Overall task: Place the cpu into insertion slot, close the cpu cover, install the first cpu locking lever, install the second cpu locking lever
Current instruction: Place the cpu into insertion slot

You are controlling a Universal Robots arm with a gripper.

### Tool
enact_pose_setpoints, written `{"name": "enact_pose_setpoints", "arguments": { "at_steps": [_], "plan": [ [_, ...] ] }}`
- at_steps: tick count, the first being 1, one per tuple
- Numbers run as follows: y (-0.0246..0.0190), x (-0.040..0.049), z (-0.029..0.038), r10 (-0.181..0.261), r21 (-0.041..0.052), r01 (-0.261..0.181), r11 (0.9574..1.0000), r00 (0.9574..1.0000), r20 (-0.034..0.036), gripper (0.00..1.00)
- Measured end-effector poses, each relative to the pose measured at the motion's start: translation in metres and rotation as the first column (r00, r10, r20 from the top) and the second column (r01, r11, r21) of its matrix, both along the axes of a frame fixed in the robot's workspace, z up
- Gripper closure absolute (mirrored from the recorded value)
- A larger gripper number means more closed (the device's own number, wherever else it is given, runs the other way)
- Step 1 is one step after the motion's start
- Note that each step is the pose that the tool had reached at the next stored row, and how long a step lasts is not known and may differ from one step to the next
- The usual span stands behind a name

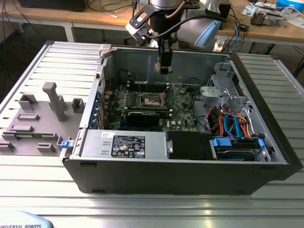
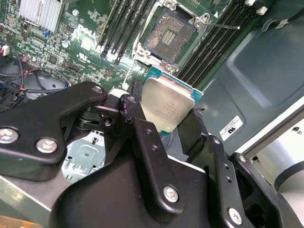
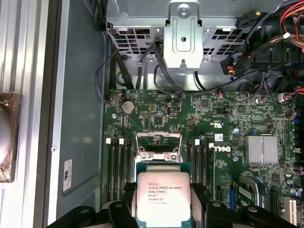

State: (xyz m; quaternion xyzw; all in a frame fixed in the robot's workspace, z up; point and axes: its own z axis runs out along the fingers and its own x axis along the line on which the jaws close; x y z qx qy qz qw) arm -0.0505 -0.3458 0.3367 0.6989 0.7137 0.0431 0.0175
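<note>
My gripper (image 1: 165, 65) hangs inside the open computer case, above the green motherboard (image 1: 183, 114). It is shut on the cpu (image 2: 168, 104), a flat square chip with a silver-grey top, pinched by its edges between two black fingers (image 2: 137, 126). The cpu (image 3: 163, 199) is held off the board, apart from the insertion slot (image 2: 168, 35). That slot lies open, its dark centre showing inside a silvery rim. In the first wrist view the silvery cpu cover (image 3: 158, 142) appears just beyond the chip. A thin wire lever (image 2: 223, 26) sticks out beside the slot.
Long black memory slots (image 3: 118, 164) flank the socket on both sides. A black graphics card (image 1: 142, 116), the power supply (image 1: 123, 142), a metal drive cage (image 1: 223, 85) and coloured cables (image 1: 232, 123) crowd the case. Grey fixtures (image 1: 54, 99) stand on the table at the exterior view's left.
</note>
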Motion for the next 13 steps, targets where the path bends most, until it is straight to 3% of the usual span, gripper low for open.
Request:
{"name": "enact_pose_setpoints", "arguments": {
  "at_steps": [8, 13],
  "plan": [
    [0.0, 0.0, -0.0076, 0.004, 0.0001, -0.004, 1.0, 1.0, -0.0004, 0.46],
    [0.0, 0.0, -0.009, 0.007, 0.0003, -0.007, 1.0, 1.0, -0.0005, 0.46]
  ]
}}
